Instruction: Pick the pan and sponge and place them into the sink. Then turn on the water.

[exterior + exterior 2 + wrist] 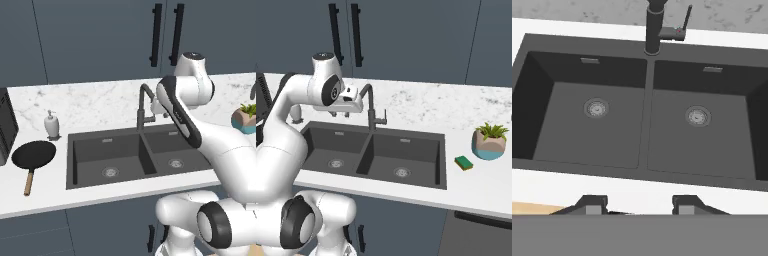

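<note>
Hovering above the sink (642, 125), our end effector (637, 204) has its fingers parted with nothing between them, so we judge the first pick not yet begun. The pan (34, 155) lies on the counter (100, 195) left of the sink; the sponge (463, 162) sits right, near a potted plant (489, 142). The faucet (372, 107) and soap dispenser (51, 125) could obstruct our reach.
</note>
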